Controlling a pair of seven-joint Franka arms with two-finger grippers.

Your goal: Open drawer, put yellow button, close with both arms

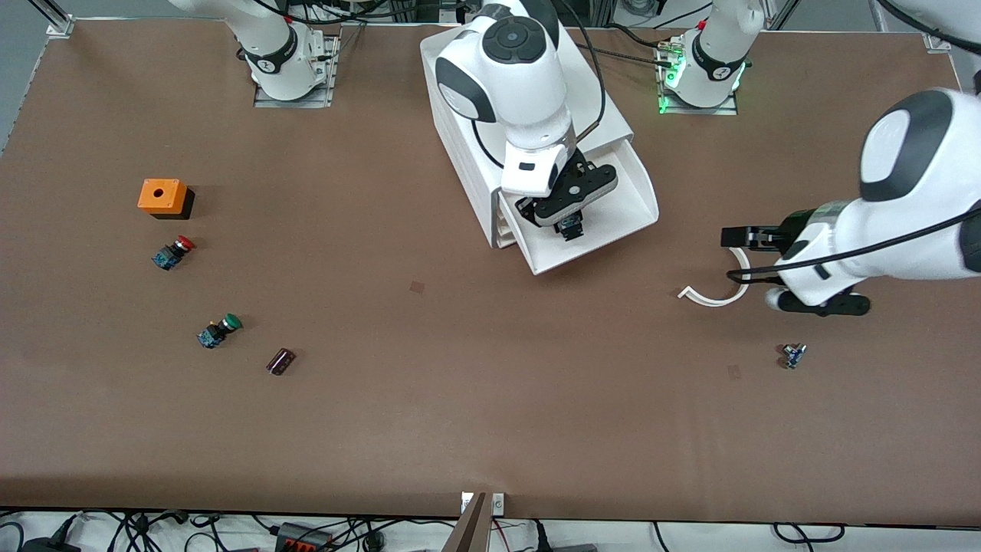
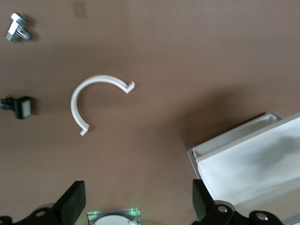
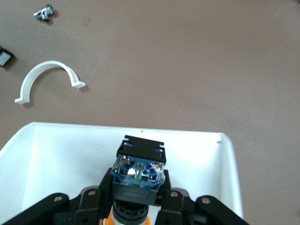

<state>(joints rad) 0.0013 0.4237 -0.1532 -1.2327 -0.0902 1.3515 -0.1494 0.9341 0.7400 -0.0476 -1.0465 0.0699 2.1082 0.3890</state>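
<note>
The right tool [image 1: 569,222] hangs over the open drawer [image 1: 613,222], clamped on the yellow button [image 3: 136,173]. The left tool [image 1: 732,257], fingers apart, moves over the counter [image 1: 460,383] at the drawer's 3 o'clock. Released from up here, the button could bounce or roll over the drawer's low rim.

The right end effector [image 1: 569,222] points down, its fingers clamped on a load. The left end effector [image 1: 739,254] moves, fingers [image 2: 70,202] spread apart, above the table [image 1: 460,399].

white arms [image 1: 529,84], grey-black joints, black cables
</note>
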